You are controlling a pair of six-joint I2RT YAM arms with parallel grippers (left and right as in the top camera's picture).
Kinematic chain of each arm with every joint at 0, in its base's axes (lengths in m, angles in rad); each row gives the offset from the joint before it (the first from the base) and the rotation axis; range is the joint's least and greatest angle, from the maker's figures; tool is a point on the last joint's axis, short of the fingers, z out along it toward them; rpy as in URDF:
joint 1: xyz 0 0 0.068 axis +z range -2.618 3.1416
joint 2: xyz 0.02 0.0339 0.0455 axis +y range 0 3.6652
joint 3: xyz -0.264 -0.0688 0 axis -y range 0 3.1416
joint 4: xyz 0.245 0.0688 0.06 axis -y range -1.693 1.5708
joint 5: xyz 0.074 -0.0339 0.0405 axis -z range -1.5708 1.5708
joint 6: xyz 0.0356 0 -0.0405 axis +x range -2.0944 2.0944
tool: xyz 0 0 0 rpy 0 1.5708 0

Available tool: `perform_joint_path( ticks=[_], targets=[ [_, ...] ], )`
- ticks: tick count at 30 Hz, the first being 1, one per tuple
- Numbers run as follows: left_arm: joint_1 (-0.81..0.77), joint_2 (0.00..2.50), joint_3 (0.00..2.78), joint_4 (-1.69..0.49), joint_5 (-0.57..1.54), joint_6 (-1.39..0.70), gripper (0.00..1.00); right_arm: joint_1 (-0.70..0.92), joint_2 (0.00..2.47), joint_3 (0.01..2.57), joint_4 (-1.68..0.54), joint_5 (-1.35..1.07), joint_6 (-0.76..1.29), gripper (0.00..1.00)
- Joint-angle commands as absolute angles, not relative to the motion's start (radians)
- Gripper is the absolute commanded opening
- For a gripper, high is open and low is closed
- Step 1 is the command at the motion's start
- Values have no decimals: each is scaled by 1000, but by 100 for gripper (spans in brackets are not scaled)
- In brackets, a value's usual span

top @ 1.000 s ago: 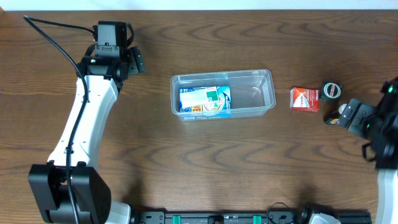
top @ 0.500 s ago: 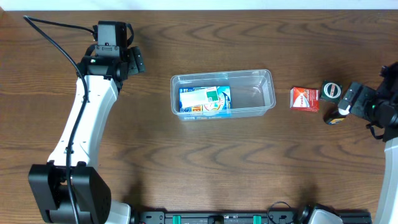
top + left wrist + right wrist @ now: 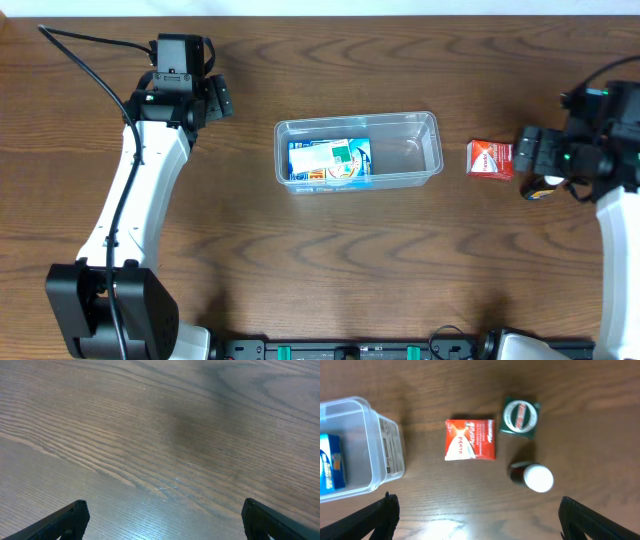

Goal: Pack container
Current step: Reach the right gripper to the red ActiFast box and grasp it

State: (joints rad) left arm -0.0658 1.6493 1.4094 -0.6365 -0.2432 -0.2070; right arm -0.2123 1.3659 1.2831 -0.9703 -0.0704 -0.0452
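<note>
The clear container sits mid-table with a blue and white carton in its left half. The right wrist view shows its right end and a corner of the carton. A red box lies just right of it. My right gripper hovers open above a green square box with a round logo and a dark bottle with a white cap; the red box lies ahead of its jaws. My left gripper is open and empty at the far left, over bare wood.
The brown wooden table runs to a pale far edge. The left arm's black cable loops at the far left. In the overhead view the green box is hidden under the right arm.
My right arm has swung from the right edge toward the far side and left, and now sits over the green box and bottle. The left arm and the objects have not moved.
</note>
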Motion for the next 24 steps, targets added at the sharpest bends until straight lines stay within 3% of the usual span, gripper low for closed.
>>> perform_joint_path(
  ticks=[1,8,24],
  targets=[
    [-62,1627,1413,-640,-255,-216,98,-141,1423,1305,-952,-46,-118,99],
    [-62,1627,1413,-640,-255,-216,98,-84,1583,1305,-819,53,34,99],
    [-62,1627,1413,-640,-255,-216,98,-76,1822,1305,-729,52,145,99]
  ],
)
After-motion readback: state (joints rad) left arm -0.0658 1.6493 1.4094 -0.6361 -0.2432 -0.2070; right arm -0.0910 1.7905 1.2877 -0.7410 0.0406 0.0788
